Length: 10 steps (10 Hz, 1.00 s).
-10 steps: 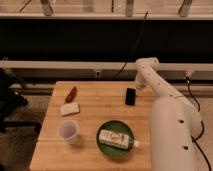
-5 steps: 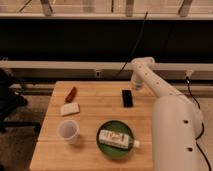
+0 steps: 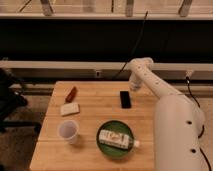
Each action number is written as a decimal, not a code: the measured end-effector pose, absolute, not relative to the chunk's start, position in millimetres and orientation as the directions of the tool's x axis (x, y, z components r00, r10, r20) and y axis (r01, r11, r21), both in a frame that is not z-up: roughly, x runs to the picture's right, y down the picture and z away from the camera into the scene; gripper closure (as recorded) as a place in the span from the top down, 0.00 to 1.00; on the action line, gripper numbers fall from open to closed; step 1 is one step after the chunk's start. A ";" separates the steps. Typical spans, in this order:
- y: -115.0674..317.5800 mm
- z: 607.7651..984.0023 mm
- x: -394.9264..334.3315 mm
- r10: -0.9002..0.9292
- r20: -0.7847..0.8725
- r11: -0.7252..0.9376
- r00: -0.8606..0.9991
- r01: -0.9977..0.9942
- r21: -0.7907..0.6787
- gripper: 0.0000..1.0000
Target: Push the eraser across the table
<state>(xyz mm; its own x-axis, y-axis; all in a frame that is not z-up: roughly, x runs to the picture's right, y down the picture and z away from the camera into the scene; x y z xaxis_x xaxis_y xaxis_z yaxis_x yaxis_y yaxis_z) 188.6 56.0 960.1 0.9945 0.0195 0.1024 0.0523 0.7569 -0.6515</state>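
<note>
- Since half a second ago, the arm [image 3: 150, 82] has swung further left, and the eraser [image 3: 125, 99] sits a little further left on the table [image 3: 95, 107].
- Gripper [image 3: 134, 90] hangs low at the table's far right edge, just beside the eraser; whether it touches is unclear.
- Eraser lies flat in the far right part of the table, beyond the green plate [image 3: 106, 145].
- Bottle [image 3: 118, 139] lies on the plate.
- Cup [image 3: 68, 131] stands left of the plate.
- White block [image 3: 69, 109] and reddish-brown object [image 3: 71, 93] lie near the left side.
</note>
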 end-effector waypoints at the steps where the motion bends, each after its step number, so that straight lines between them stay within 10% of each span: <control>1: 58.9 960.3 187.2 0.019 0.108 0.751 0.994 0.057 -0.657 0.05; 10: 76.2 953.7 145.0 -0.013 0.220 0.719 0.975 0.162 -0.676 0.05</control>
